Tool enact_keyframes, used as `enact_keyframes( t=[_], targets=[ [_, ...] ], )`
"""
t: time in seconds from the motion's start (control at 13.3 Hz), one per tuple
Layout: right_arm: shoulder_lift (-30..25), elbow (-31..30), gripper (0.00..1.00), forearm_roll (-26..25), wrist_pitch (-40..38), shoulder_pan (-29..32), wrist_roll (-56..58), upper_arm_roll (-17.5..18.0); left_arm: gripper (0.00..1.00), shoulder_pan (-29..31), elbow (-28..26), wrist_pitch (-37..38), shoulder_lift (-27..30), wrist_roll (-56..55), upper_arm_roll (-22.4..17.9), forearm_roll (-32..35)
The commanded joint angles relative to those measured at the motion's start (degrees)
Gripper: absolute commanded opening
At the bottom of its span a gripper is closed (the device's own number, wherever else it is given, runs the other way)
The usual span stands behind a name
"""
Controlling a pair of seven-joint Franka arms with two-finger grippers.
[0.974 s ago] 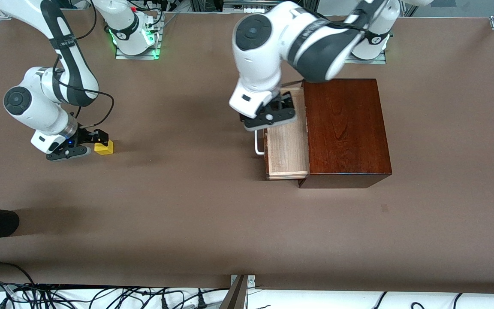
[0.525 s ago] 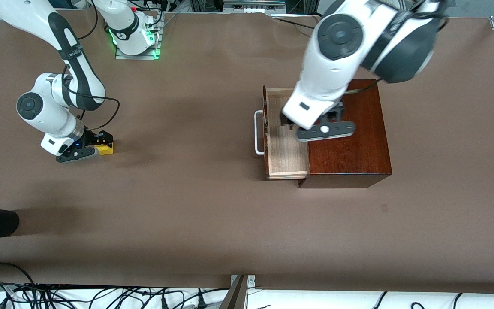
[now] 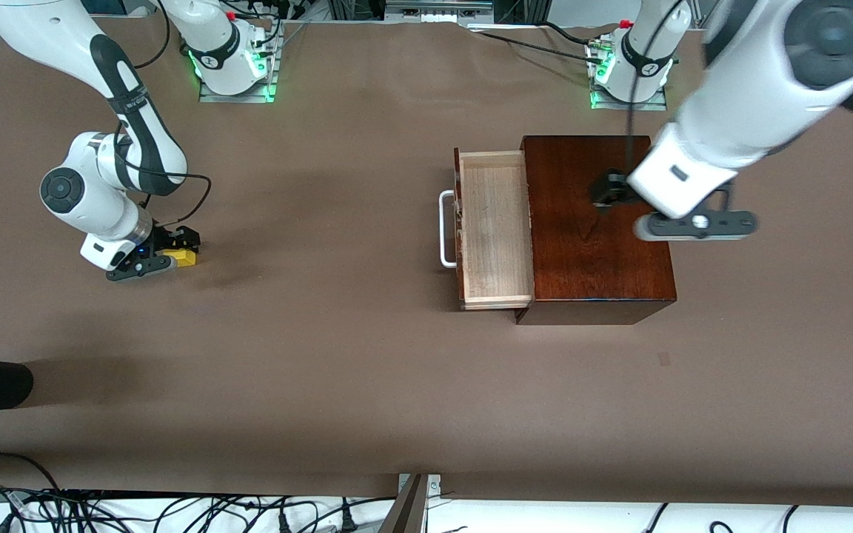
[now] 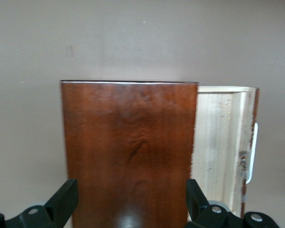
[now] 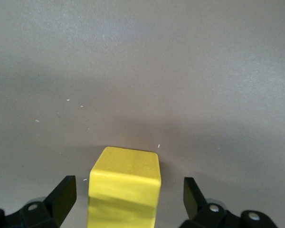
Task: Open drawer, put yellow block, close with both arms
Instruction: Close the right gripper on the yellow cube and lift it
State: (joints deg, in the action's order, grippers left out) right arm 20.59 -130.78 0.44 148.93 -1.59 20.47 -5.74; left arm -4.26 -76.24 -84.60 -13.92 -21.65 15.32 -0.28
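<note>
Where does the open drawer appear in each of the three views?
Front view: the drawer is pulled out of the dark wooden box toward the right arm's end of the table, pale inside, nothing in it.
Left wrist view: the drawer shows at the picture's right edge, beside the box.
Right wrist view: not in it.
Shared landmark: the white handle, also at.

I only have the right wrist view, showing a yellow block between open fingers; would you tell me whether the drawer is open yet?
Observer: Yes, the drawer stands pulled out of the wooden box, its pale inside bare.
Operator: Thank you. Where is the left gripper?
Observer: The left gripper is up over the box's top, fingers open, holding nothing.
Operator: And is my block off the table?
Observer: No, the yellow block sits on the table toward the right arm's end, with the right gripper open around it.
</note>
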Motion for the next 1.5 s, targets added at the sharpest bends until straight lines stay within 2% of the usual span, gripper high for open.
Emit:
enact_keyframes(
  t=[0.0, 0.07, 0.15, 0.22, 0.3, 0.37, 0.67, 0.82, 1.12, 1.27, 1.42],
  targets=[
    [0.41, -0.7, 1.0, 0.08, 1.44, 0.8, 1.16, 0.29, 1.0, 3.19, -8.73, -0.91, 7.58, 3.45, 0.5, -1.74],
    [0.76, -0.7, 0.93, 0.08, 1.71, 0.8, 1.16, 0.29, 1.0, 3.72, -11.01, -1.35, 9.25, 3.54, 0.5, -2.26],
    [0.85, -0.7, 0.74, 0.08, 1.8, 0.8, 1.16, 0.29, 1.0, 4.51, -12.52, -2.31, 10.14, 3.81, 0.5, -2.27],
    [1.11, -0.7, 0.39, 0.08, 1.89, 0.8, 1.16, 0.29, 1.0, 4.96, -13.31, -2.85, 10.49, 3.89, 0.5, -2.27],
    [1.11, -0.7, 0.16, 0.08, 1.89, 0.8, 1.16, 0.29, 1.0, 5.66, -13.41, -2.85, 10.5, 4.42, 0.5, -2.27],
    [1.11, -0.7, 0.08, 0.08, 1.8, 0.8, 1.07, 0.29, 1.0, 6.62, -13.58, -2.85, 10.67, 5.9, 0.5, -2.27],
    [-1.24, -0.26, 0.06, 0.08, 0.4, 0.71, 1.15, 0.29, 1.0, 11.72, -14.37, -3.55, 11.11, 12.41, 0.24, -2.7],
    [-4.41, 1.57, 0.07, 0.08, -5.11, 0.53, 0.81, 0.73, 1.0, 11.64, -15.69, -5.13, 12.17, 13.99, -1.25, -2.71],
    [-8.28, 12.71, 0.07, -0.09, -21.1, 0.18, 0.98, 1.34, 1.0, 9.1, -16.4, -5.84, 12.96, 15.41, -6.25, -1.74],
    [-8.38, 19.3, 0.07, -0.09, -27.7, 0.18, 0.63, 3.45, 1.0, 2.71, -16.31, -5.84, 13.04, 15.32, -13.26, -1.65],
    [-7.76, 25.55, 0.07, -0.09, -32.54, 0.01, 0.45, 6.26, 1.0, 1.45, -15.43, -5.57, 12.87, 15.15, -14.44, -1.65]
  ],
)
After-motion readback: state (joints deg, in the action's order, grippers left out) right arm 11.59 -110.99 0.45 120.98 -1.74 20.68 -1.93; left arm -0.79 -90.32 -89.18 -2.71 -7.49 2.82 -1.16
